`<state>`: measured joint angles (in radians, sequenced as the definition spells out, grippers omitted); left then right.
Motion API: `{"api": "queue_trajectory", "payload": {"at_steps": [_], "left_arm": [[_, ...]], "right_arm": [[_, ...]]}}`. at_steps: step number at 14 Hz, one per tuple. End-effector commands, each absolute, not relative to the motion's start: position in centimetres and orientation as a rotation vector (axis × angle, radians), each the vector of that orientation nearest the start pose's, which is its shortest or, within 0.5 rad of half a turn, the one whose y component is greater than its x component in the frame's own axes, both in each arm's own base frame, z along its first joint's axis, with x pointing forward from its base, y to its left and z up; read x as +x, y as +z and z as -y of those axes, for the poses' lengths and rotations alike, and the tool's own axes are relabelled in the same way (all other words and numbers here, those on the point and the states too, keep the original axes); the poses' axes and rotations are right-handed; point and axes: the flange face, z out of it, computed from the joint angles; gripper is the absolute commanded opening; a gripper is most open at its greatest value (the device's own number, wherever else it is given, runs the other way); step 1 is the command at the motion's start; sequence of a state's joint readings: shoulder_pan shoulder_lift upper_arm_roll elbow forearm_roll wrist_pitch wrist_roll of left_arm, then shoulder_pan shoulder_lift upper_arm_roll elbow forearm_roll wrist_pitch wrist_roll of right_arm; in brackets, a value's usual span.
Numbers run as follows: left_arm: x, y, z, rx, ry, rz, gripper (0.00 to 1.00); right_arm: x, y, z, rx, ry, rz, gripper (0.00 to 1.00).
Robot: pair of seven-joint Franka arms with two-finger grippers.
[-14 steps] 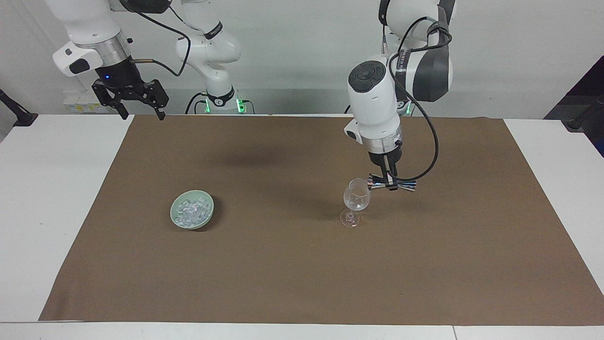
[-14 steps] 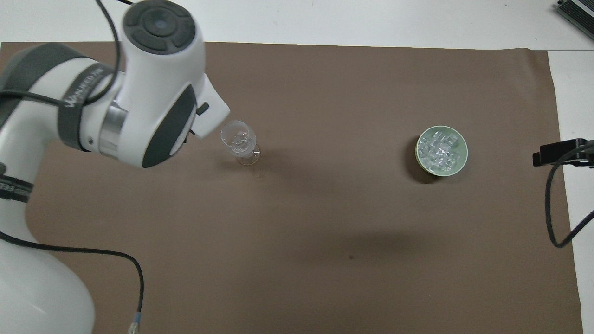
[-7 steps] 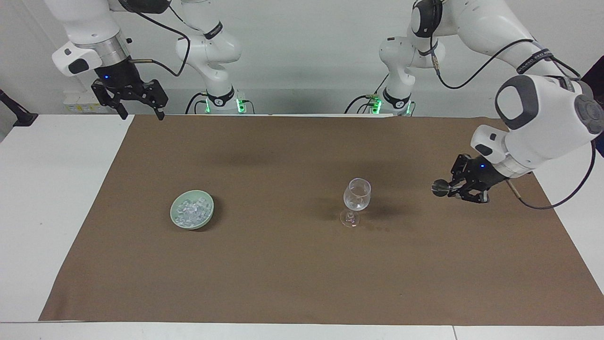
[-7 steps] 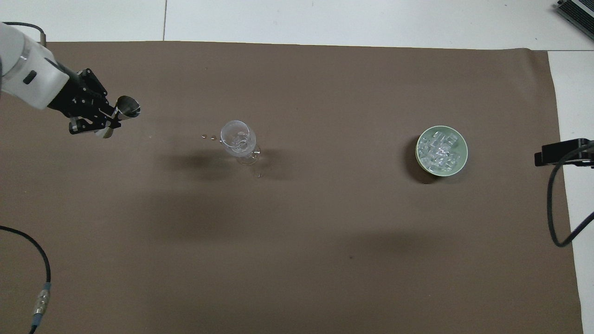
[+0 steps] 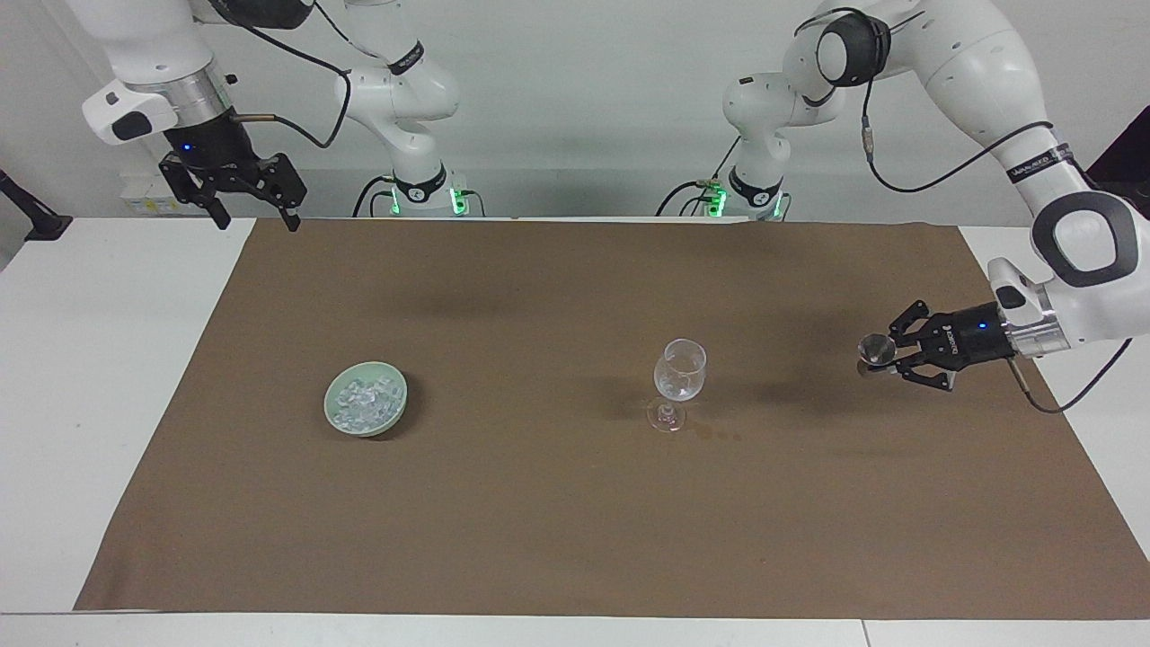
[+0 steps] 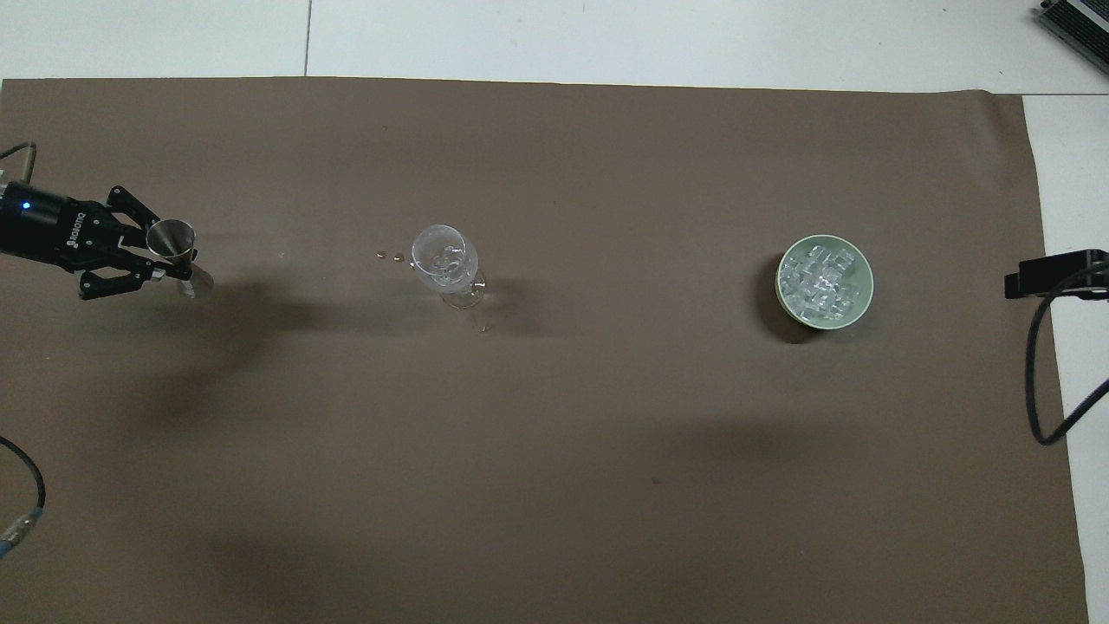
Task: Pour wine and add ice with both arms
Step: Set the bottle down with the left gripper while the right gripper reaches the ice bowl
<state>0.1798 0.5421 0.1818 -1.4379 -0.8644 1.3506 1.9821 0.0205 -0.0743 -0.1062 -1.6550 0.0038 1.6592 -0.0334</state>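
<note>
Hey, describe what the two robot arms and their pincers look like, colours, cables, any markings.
Both arms are glossy white with rounded segments, dark grey joint caps and silver wrist rings. Black cables loop along each, and green lights glow at the bases. The left pincer is black with white lettering and a small blue light. The right pincer is also black, with a blue light above it and a two-finger frame.

"ROBOTIQ" on left gripper, other arm-band lettering too small to read
</note>
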Motion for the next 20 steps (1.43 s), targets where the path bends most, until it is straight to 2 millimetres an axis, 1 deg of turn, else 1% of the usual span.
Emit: {"api": "queue_trajectory", "payload": {"at_steps": [1, 2, 3, 4, 5, 7, 9, 10, 11, 13, 15, 17, 19, 20], "left_arm": [[63.3, 34.3, -15.9, 1.441, 0.795, 1.437, 0.00], [63.0, 32.8, -17.4, 1.410, 0.859, 1.395, 0.00], [62.7, 31.2, -18.4, 1.373, 0.907, 1.341, 0.00], [62.2, 30.2, -19.7, 1.365, 0.932, 1.302, 0.00], [61.8, 29.8, -20.9, 1.375, 0.947, 1.292, 0.00], [61.3, 28.6, -22.6, 1.371, 1.002, 1.317, 0.00], [61.1, 28.6, -23.7, 1.393, 0.998, 1.329, 0.00], [61.1, 28.7, -24.1, 1.414, 0.979, 1.359, 0.00], [61.3, 28.6, -24.0, 1.419, 0.971, 1.399, 0.00], [61.3, 28.2, -24.3, 1.434, 0.955, 1.426, 0.00], [60.9, 27.2, -24.9, 1.459, 0.916, 1.444, 0.00], [60.8, 26.1, -25.3, 1.457, 0.934, 1.479, 0.00], [60.7, 25.2, -25.3, 1.456, 0.933, 1.471, 0.00], [60.6, 24.9, -25.3, 1.454, 0.933, 1.467, 0.00]], "right_arm": [[55.6, 59.8, 3.5, -3.140, -0.125, 0.014, 1.00], [56.6, 58.3, 2.4, -3.141, -0.116, 0.074, 1.00], [57.7, 57.0, 1.4, -3.141, -0.123, 0.129, 1.00], [58.4, 55.8, 1.1, -3.141, -0.118, 0.139, 1.00], [58.9, 54.4, 0.4, -3.139, -0.097, 0.166, 1.00], [59.3, 51.7, 0.2, -3.137, -0.094, 0.223, 1.00], [59.5, 48.4, 0.3, -3.135, -0.134, 0.267, 1.00], [59.8, 46.9, 0.3, -3.135, -0.168, 0.286, 1.00], [60.1, 46.1, 0.2, -3.134, -0.166, 0.311, 1.00], [60.7, 43.6, 0.2, -3.134, -0.115, 0.316, 1.00], [61.2, 42.2, 0.1, -3.136, -0.127, 0.326, 1.00], [60.9, 40.6, -0.1, -3.141, -0.097, 0.360, 1.00], [60.4, 38.6, -0.1, -3.141, -0.103, 0.381, 1.00], [60.2, 37.9, -0.2, -3.141, -0.106, 0.382, 1.00]]}}
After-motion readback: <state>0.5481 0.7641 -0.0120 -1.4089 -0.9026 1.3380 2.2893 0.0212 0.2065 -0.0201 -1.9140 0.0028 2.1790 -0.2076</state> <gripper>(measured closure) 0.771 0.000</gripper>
